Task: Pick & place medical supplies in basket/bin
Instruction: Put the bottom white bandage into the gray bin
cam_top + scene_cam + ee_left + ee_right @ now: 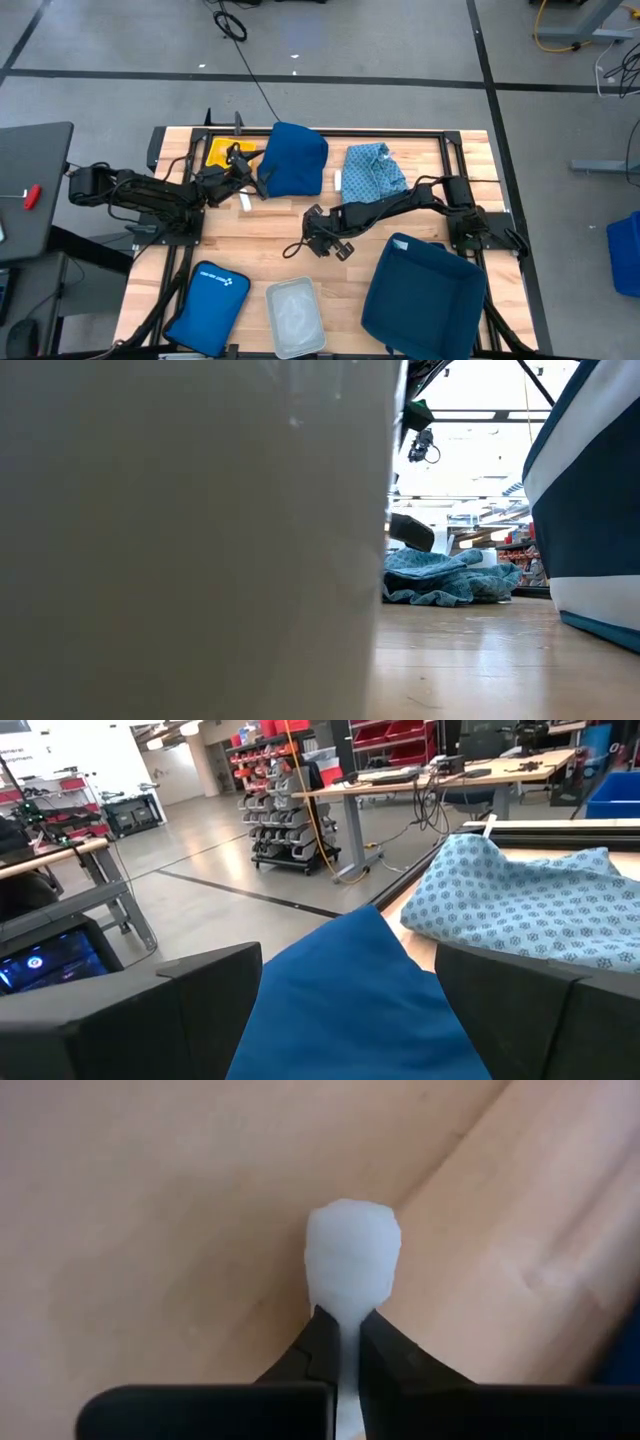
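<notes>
Gripper (pixel 343 1342) tight around white roll (pixel 352 1260)

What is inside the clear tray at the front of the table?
The clear tray looks empty from above, its bottom faintly showing. The low view is blocked by its wall, so small clear items cannot be ruled out.

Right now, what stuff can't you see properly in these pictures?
- Low view: a pale bin wall right against the camera blocks most of the table.
- High view: whatever lies under the dark blue cloth is hidden.
- Right wrist view: the right claw pinches a small white item; it's too blurry to name.
- Left wrist view: the left claw is cut off by the edge.
</notes>
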